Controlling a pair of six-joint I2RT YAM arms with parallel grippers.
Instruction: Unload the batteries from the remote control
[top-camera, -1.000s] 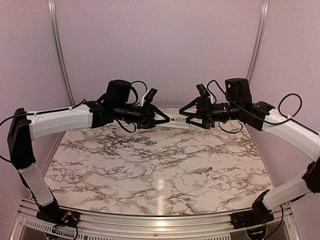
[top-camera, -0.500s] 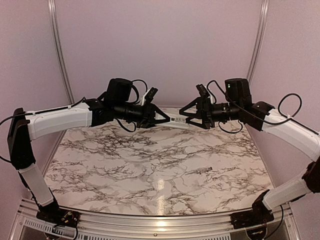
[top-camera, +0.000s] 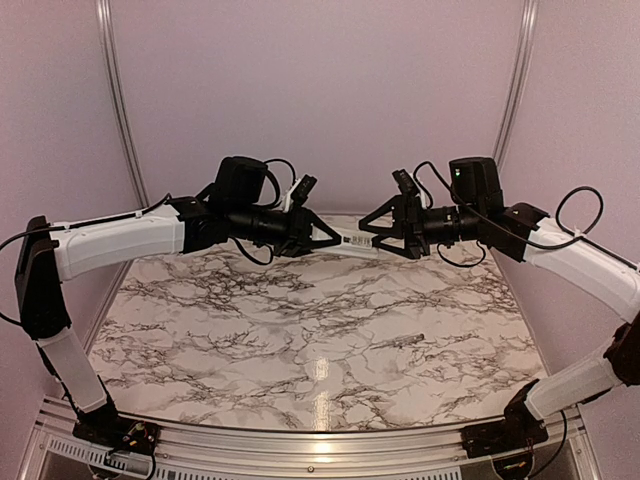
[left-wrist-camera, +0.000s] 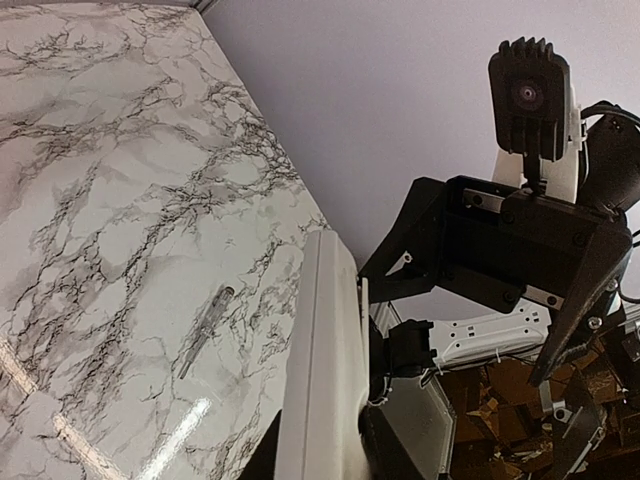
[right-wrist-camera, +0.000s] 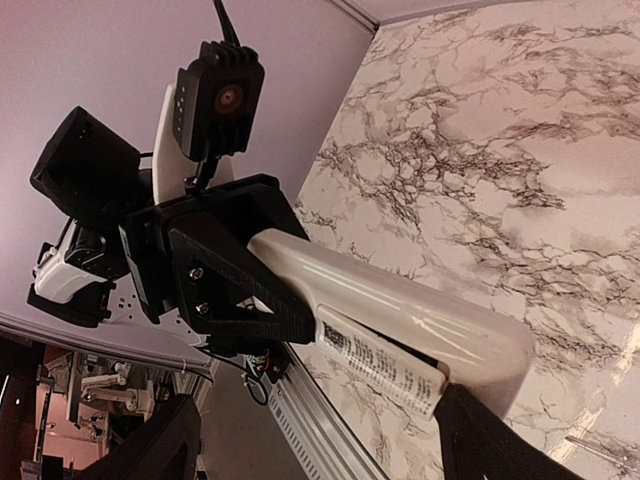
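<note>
- Left gripper (top-camera: 333, 237): closed on one end of the remote control (top-camera: 357, 242) and holding it roughly level in the air at the upper centre of the overhead view, well above the table (top-camera: 200, 330). This is judged a steadying hold that offers the free end to the other arm.
- Right gripper (top-camera: 368, 232): jaws spread wide and gripping nothing, it faces the remote's free end from the right. In its own wrist view that end lies close to the finger (right-wrist-camera: 500, 440) at lower right; whether they touch cannot be told.
- Batteries: not visible in any view. They are judged to sit inside the remote, so the unloading is not yet done.
- Right wrist view: shows the remote's broad white face and a printed label (right-wrist-camera: 380, 365) near its free end, which the overhead view also shows.
- Left wrist view: shows only the remote's narrow edge, rising from bottom centre, with the opposing gripper head-on at right.
- Grey stick (top-camera: 403, 342): lies alone on the marble, right of centre and well below both grippers. It also shows at centre left in the left wrist view.
</note>
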